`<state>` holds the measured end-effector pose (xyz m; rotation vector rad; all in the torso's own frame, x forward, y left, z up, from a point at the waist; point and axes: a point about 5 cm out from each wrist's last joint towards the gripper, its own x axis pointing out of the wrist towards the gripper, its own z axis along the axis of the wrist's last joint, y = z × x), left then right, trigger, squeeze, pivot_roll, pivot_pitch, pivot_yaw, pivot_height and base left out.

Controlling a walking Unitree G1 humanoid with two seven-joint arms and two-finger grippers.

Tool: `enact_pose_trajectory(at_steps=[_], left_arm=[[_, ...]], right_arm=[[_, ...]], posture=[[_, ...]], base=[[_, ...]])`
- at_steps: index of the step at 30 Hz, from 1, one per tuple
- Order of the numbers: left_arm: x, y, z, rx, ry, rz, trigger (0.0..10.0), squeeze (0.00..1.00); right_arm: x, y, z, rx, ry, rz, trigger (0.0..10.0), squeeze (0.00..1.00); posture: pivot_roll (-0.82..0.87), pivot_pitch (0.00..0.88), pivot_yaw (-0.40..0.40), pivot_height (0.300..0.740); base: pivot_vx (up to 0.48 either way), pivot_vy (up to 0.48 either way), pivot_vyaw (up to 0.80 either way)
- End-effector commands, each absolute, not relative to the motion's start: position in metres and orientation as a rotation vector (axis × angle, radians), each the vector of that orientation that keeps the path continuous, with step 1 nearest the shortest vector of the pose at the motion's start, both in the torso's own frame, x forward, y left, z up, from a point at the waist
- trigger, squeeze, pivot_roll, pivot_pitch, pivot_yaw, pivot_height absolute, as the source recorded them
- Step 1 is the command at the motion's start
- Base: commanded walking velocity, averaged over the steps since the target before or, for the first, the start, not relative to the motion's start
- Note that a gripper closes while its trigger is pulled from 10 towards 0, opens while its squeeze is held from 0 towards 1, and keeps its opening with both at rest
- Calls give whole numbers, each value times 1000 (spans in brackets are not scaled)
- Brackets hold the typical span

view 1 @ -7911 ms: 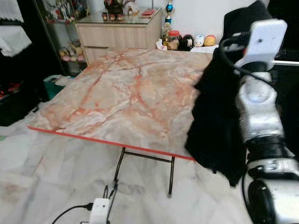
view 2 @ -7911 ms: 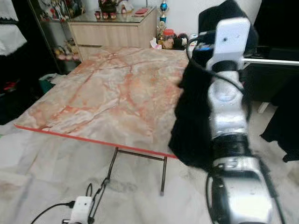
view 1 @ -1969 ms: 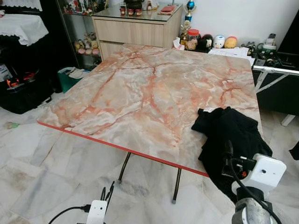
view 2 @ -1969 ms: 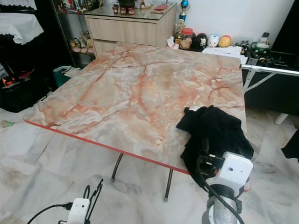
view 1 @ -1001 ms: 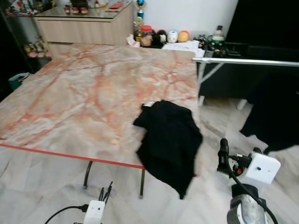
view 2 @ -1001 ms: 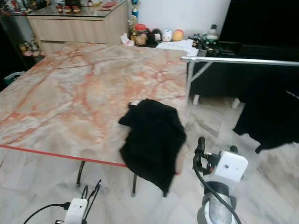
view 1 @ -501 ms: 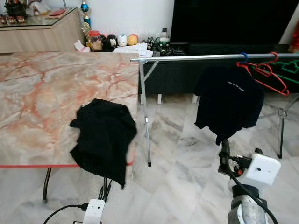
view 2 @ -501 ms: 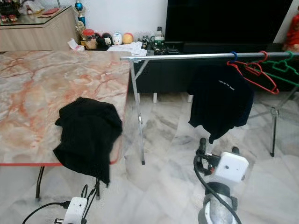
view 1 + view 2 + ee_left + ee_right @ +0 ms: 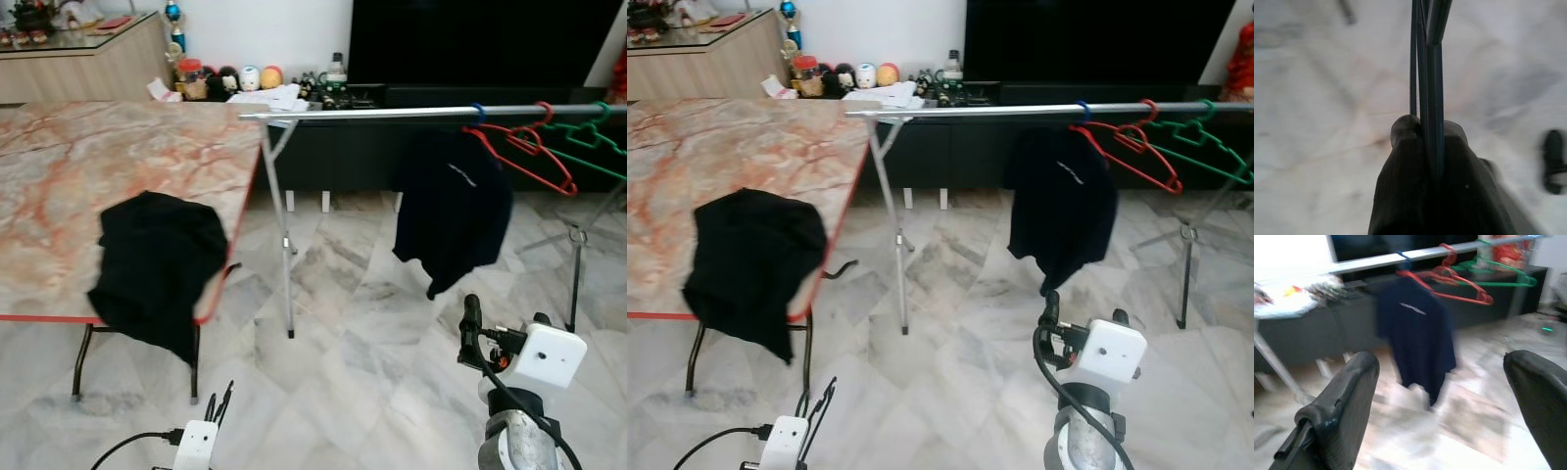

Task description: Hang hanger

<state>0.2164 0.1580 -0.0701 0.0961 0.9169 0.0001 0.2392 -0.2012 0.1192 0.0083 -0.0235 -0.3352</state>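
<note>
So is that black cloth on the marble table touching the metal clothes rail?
Apart. The left eye view shows the black cloth draped over the table edge, with bare floor between it and the rail.

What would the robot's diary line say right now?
left pincer: shut on hanger | right pincer: open | rail: ahead

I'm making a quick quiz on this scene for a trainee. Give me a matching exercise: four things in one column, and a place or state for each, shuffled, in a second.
Things:
1. black garment
2. dark T-shirt
3. black hanger
4. right tool

Places or states:
A. hanging from the metal rail
B. open, facing the rail
C. draped over the edge of the marble table
D. pinched in the shut left tool

Pairs: 1-C, 2-A, 3-D, 4-B
</note>
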Motion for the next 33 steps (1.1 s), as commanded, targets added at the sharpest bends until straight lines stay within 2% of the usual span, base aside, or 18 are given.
enact_pose_trajectory(at_steps=[1, 21, 24, 31, 33], left_arm=[[213, 169, -72, 108, 935, 26, 10000, 0], [217, 167, -69, 112, 907, -17, 10000, 0], [224, 163, -64, 248, 869, -173, 10000, 0], [230, 163, -60, 379, 803, -208, 10000, 0], [233, 161, -58, 410, 782, -245, 10000, 0]], right_arm=[[241, -197, 119, 31, -20, -326, 10000, 0], [242, -204, 92, -23, 98, -302, 10000, 0], [247, -205, 93, -48, 92, -279, 10000, 0], [253, -203, 70, -131, 200, -177, 10000, 0], [256, -194, 58, -202, 261, -61, 10000, 0]], posture=[[33, 53, 47, 740], [33, 71, 41, 740], [25, 77, 39, 740], [34, 76, 39, 740], [27, 79, 43, 740]], base=[[0, 0, 0], [0, 0, 0], [0, 0, 0], [0, 0, 0], [0, 0, 0]])
